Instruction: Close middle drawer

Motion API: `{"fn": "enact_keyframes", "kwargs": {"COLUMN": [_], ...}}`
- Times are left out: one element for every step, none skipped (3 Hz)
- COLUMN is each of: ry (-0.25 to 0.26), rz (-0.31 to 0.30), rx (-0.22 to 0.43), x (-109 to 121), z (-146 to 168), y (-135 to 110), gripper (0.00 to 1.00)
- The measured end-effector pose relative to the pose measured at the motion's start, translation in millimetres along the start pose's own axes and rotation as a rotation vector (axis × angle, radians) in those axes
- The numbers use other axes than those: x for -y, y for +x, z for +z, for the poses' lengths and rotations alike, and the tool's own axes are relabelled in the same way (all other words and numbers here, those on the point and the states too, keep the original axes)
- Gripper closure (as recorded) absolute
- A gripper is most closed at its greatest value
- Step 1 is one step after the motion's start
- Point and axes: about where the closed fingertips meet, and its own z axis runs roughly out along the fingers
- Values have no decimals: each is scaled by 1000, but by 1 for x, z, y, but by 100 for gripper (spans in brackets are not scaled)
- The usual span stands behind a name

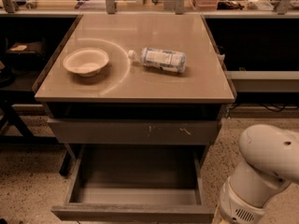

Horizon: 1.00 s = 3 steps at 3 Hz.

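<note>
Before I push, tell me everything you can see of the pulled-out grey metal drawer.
The wide, shallow grey metal middle drawer stands pulled far out and level, below the taller scratched drawer front. Its plain front has no handle or marks. Thin side walls frame a dull grey tray floor with nothing visible in it. The robot's hand is at the bottom right edge of the view, beside the drawer's right front corner. Whether it touches the drawer cannot be told.
</note>
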Motion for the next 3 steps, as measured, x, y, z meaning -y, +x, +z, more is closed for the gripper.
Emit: {"fn": "enact_keyframes", "kwargs": {"ry": [-8,-40,-121], "rz": [2,-19,-30], "rx": [-2,25,71], "x": [0,-1,3], "z": [3,16,67], "y": [2,1,-9], "gripper": [100,100,100]}}
